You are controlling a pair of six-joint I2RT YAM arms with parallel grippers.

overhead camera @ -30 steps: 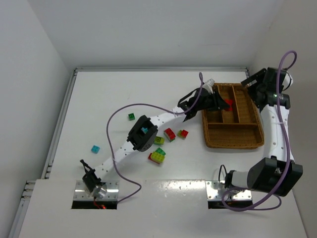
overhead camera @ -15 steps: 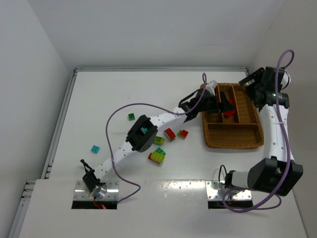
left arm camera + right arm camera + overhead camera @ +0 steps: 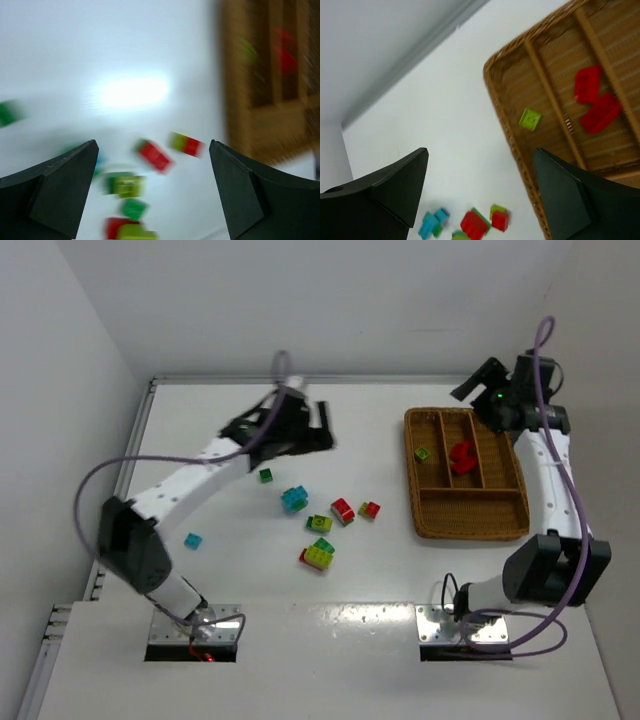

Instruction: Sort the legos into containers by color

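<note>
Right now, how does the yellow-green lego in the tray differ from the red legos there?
The yellow-green lego is a single small brick in the tray's left compartment; the red legos are two bigger bricks in the middle compartment. Both lie loose on the wicker floor.

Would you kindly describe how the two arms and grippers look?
The left arm and right arm have white links and black joints; a purple cable loops along each. The left gripper and right gripper have black, wedge-shaped fingers. A green light glows near the right wrist.
</note>
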